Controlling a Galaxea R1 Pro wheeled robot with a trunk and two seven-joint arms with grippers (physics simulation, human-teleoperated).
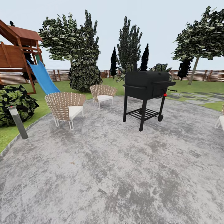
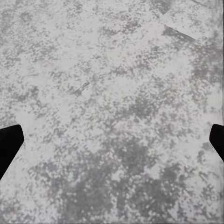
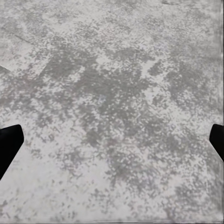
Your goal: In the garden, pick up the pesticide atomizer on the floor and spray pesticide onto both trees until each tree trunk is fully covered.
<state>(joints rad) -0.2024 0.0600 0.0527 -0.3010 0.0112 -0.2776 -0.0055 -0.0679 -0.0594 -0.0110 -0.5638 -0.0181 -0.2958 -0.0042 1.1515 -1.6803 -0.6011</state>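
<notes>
**Entry: garden patio, atomizer not yet located**

Position: the robot is stood on a round grey mottled patio point(image 1: 124, 174), bordered by lawn point(image 1: 6, 133) and a brown slat fence point(image 1: 59, 74) at the far side.

Furnishings recorded in the head view: a black barbecue grill point(image 1: 146, 90) on wheeled legs, middle distance; two wicker chairs, the nearer one point(image 1: 65, 107) and the farther one point(image 1: 102, 93), both with white cushions; a grey bollard light point(image 1: 18, 122) at the patio edge; a wooden play tower point(image 1: 17, 49) with a blue slide point(image 1: 43, 77).

Task items: one tree point(image 1: 199, 40) with a leaning grey-brown trunk point(image 1: 193, 73) is seen at the far right by the fence. A second broad-crowned tree point(image 1: 70, 37) stands at the left behind a dark bush; its trunk is largely hidden. No pesticide atomizer can be made out on the paving or grass.

Left pincer point(image 2: 112, 140): spread wide, dark fingertips point(image 2: 9, 144) at both frame edges, nothing held, bare paving beneath. Right pincer point(image 3: 112, 140): likewise wide apart and empty, fingertips point(image 3: 9, 142) over paving.

Step in hand, as judged: the atomizer is to be found first. The base should be turned slowly so the ground is scanned, the grass near the stepping stones point(image 1: 199, 98) included. Grill and chairs are to be given a wide berth. Both pincers are best kept open until the atomizer is in reach
</notes>
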